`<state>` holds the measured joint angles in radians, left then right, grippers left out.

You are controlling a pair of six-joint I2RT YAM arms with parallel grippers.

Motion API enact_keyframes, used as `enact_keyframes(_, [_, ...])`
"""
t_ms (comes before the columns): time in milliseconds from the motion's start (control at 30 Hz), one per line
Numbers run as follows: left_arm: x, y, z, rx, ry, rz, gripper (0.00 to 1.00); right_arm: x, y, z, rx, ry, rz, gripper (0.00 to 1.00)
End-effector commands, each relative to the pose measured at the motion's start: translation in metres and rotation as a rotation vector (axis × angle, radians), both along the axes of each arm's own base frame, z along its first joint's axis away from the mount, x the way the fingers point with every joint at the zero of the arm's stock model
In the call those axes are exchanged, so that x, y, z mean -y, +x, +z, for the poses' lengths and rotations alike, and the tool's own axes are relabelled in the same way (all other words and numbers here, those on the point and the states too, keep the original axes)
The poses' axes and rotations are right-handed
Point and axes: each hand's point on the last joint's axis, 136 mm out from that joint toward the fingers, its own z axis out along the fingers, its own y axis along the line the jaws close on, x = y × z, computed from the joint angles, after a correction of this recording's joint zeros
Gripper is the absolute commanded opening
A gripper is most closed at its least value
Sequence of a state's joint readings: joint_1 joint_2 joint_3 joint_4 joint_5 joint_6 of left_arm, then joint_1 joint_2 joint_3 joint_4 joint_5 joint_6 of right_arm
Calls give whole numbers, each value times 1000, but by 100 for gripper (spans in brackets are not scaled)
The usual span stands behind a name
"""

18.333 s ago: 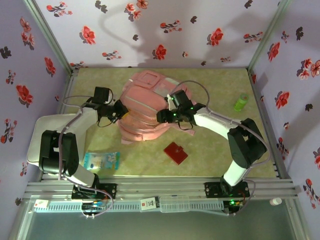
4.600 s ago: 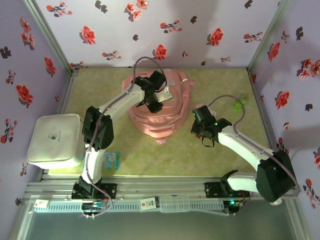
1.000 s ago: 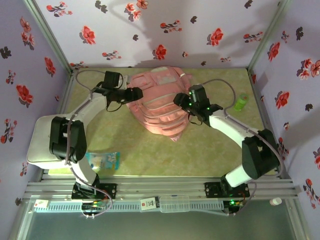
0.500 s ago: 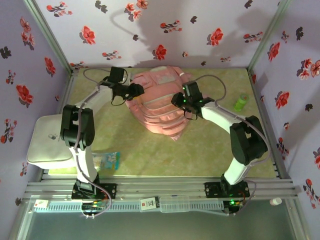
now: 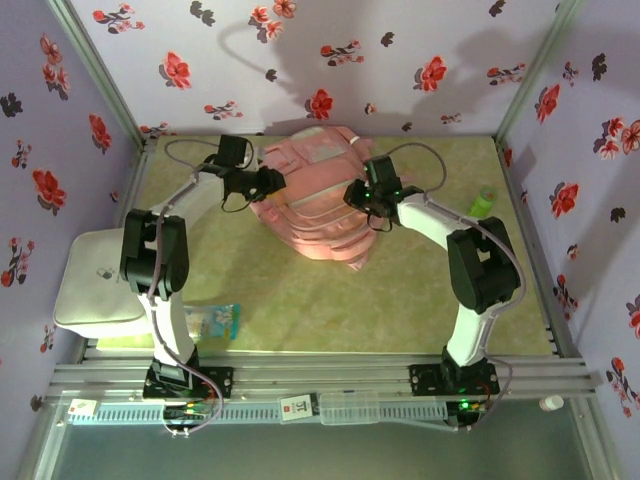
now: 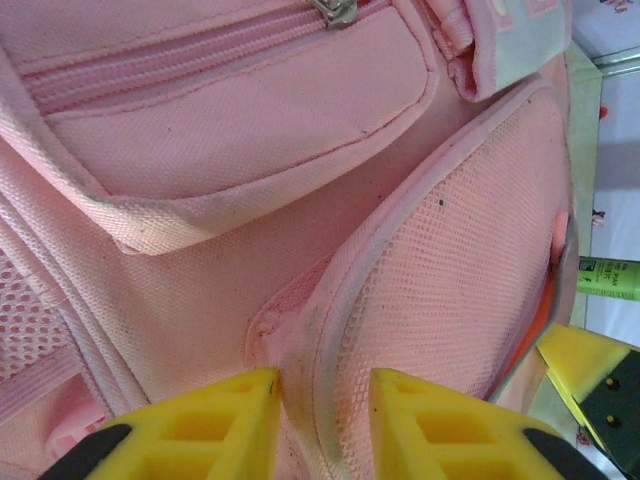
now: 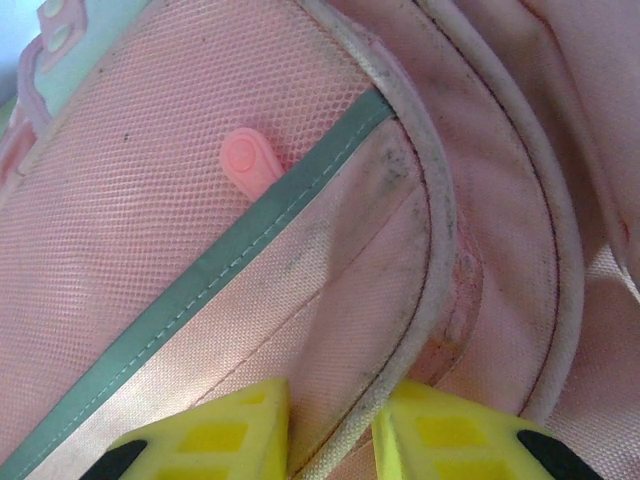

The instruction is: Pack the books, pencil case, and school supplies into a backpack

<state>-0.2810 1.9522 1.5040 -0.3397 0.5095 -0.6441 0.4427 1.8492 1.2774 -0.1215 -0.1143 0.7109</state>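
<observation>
You have one pink backpack [image 5: 312, 215]. It lies in the middle of the tabletop [image 5: 420, 290], toward the far wall. You have two pincers, one on each side of it. Your left pincer [image 5: 274, 183] is at the backpack's left side, and its yellow fingers [image 6: 215, 420] pinch a fold of the pink edge between them. Your right pincer [image 5: 353, 195] is at the backpack's right side, and it pinches the pale corded seam the same way. You can see one blue plastic packet near your left arm's base and well apart from the backpack. One green bottle [image 5: 483, 203] lies far right. One white box [image 5: 100, 285] sits at the left.
</observation>
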Motion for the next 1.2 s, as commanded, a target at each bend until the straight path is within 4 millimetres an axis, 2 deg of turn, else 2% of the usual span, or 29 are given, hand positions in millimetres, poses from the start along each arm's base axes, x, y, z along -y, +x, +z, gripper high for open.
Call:
enact_keyframes(0, [2,3,-1,-2,-33,3,27,-7,18,10,56,-1,44,26])
enact_keyframes(133, [5,3,-6,-17,-38,0,20,-2,22,12,64,-20,37,30])
enact_keyframes(267, [10,1,-5,-15,-44,-4,8,17,16,25,73,-60,-10,47])
enact_keyframes(367, [17,-2,2,-4,-68,2,1,32,3,35,69,-96,-49,54])
enact_keyframes(467, [30,-8,7,-4,-119,10,0,43,-17,41,45,-94,-90,55])
enact_keyframes(567, [44,-15,12,-12,-190,28,0,43,-40,43,23,-90,-113,55])
enact_keyframes(733, [71,-24,21,-26,-283,45,0,24,-76,49,15,-93,-108,54])
enact_keyframes(900, [98,-32,28,-36,-338,58,0,-9,-100,52,25,-63,-79,51])
enact_keyframes(1033, [114,-37,29,-32,-333,46,0,-25,-104,46,41,-71,-83,48])
enact_keyframes(1167, [120,-40,27,-35,-329,39,0,-36,-98,35,33,-54,-97,42])
